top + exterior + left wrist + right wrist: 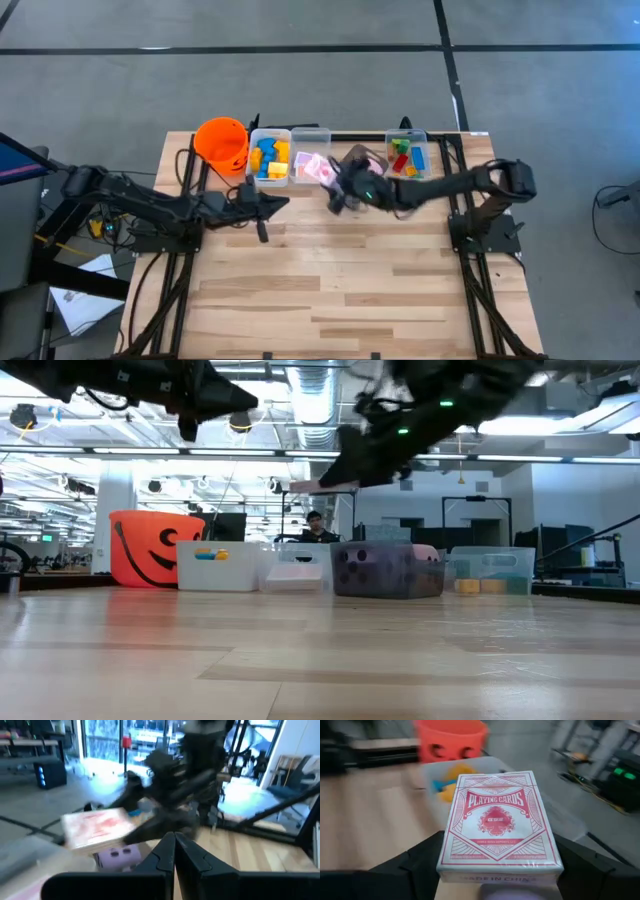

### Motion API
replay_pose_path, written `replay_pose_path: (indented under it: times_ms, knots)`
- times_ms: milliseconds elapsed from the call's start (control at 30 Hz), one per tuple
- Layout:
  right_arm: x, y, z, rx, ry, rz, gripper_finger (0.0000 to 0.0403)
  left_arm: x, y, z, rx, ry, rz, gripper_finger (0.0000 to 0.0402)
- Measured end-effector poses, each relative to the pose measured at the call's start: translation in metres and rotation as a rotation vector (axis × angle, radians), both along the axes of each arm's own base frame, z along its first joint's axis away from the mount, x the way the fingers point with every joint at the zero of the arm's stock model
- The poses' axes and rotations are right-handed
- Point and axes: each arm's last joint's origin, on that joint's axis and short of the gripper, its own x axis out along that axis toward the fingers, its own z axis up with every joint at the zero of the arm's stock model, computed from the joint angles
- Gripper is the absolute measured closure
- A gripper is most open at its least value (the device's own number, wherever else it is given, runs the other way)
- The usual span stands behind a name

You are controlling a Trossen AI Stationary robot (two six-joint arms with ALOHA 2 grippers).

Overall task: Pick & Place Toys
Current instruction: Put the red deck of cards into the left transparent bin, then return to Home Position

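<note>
My right gripper reaches in from the table's right and is shut on a red-and-white pack of playing cards. It holds the pack in the air by the middle clear bin. A purple die sits in the dark grey bin, between the middle clear bin and the right bin. Blue and yellow blocks lie in the left bin. Red, green and blue blocks lie in the right bin. My left gripper hovers shut and empty above the table, near the left bin. My right gripper pinches the pack's two long sides between its two fingers, near the end closest to the wrist. The fingers come from the table's right, slanting slightly down, and lie along the pack. The pack lies flat, face up, lifted clear of the table.
An orange bucket stands at the far left of the row of bins along the table's far edge. Bare wooden tabletop stretches toward the near edge. A person sits in the room behind the table.
</note>
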Motion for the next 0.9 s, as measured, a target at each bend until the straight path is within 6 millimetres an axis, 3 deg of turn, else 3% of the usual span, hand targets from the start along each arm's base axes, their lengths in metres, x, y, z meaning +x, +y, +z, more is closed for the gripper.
replay_pose_path:
  times_ms: [167,333,500,700,800,900]
  knots:
    - [0.032,-0.047,0.023,0.036,0.041,-0.062,0.0104,-0.007,0.001,0.01,0.009,-0.044,-0.001,0.0402]
    - [0.058,-0.085,0.013,0.116,0.083,-0.063,0.0102,-0.009,0.001,0.005,0.015,0.009,-0.002,0.0402]
    - [0.078,-0.106,0.002,0.153,0.155,-0.098,0.0024,-0.009,0.001,0.001,-0.02,0.042,0.0,0.0402]
    - [0.081,-0.097,0.009,0.207,0.279,-0.005,0.0047,-0.009,0.001,0.0,-0.023,0.047,0.0,0.0402]
    - [0.074,-0.077,0.023,0.214,0.321,0.07,0.0053,-0.009,0.001,0.0,-0.023,0.046,0.0,0.0402]
    - [0.058,-0.043,0.043,0.196,0.361,0.155,0.0053,-0.009,0.001,0.0,-0.043,0.045,0.001,0.0402]
